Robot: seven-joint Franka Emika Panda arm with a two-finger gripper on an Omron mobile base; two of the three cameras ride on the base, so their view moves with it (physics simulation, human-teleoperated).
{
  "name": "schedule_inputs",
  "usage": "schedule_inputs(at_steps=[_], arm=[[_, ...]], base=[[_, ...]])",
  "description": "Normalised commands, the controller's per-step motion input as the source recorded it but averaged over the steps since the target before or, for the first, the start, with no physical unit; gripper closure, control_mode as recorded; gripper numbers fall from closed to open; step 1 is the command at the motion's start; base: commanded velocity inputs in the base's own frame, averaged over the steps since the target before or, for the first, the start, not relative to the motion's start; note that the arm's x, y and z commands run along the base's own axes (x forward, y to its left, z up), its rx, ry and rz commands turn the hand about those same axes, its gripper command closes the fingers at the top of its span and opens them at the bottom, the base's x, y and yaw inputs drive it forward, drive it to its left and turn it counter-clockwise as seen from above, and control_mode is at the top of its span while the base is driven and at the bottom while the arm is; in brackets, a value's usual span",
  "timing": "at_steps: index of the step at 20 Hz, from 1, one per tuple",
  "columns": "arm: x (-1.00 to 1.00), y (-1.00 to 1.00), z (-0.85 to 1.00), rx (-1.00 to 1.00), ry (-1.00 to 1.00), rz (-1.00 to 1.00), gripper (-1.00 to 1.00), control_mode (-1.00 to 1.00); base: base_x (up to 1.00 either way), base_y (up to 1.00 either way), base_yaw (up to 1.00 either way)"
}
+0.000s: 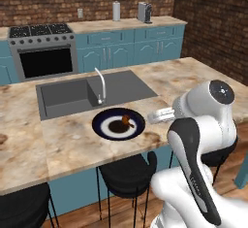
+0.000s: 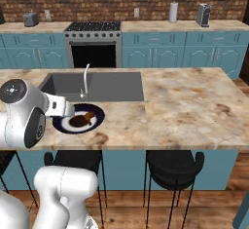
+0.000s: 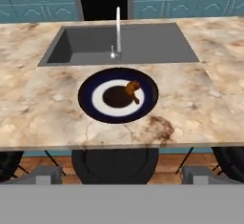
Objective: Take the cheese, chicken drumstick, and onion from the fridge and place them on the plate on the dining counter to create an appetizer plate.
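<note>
My hand (image 3: 122, 178) hangs spread wide and holds nothing, its two finger tips (image 3: 47, 175) standing far apart at the near edge of the dining surface (image 3: 200, 108). It sits back from the plate (image 3: 90, 101), out over the stools (image 3: 114, 163) tucked under the overhang, and touches nothing. From the left base camera I see my forearm reaching in from the right, ending just beside the plate (image 1: 102, 125); from the right base camera my arm covers the plate's (image 2: 95, 121) left side.

The plate lies flat on the marbled surface (image 1: 68, 142), just in front of the grey inset sink (image 3: 152, 44) and its upright faucet (image 3: 117, 30). The chicken drumstick (image 3: 133, 89) lies on the plate, on the right of its dark centre and partly over the white ring; it is a small brown-orange piece with its narrow end pointing toward the plate's near right rim. In the left base view the drumstick (image 1: 126, 121) shows just right of the plate's centre, and in the right base view (image 2: 87, 118) it lies near the middle.

Beyond the dining surface stands the steel oven (image 1: 44, 57) with its black front, set among teal cabinets (image 1: 123, 47) below a brick wall (image 2: 97, 1). A paper towel roll (image 1: 116, 11) stands on the far counter.
</note>
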Motion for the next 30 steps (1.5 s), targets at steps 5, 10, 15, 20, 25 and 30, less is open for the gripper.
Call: schedule_inputs(at_steps=[5, 10, 15, 20, 25, 30], arm=[[0.00, 0.00, 0.00, 0.00, 0.00, 0.00, -1.00, 1.00], [0.00, 0.00, 0.00, 0.00, 0.00, 0.00, -1.00, 1.00], [0.00, 0.00, 0.00, 0.00, 0.00, 0.00, -1.00, 1.00], [0.00, 0.00, 0.00, 0.00, 0.00, 0.00, -1.00, 1.00], [0.00, 0.00, 0.00, 0.00, 0.00, 0.00, -1.00, 1.00], [0.00, 0.00, 0.00, 0.00, 0.00, 0.00, -1.00, 1.00]], base=[[-1.00, 0.09, 0.16], [-0.89, 0.54, 0.54], [-0.18, 0.69, 0.85], [-0.15, 0.69, 0.86], [-0.17, 0.69, 0.86], [-0.01, 0.63, 0.83]])
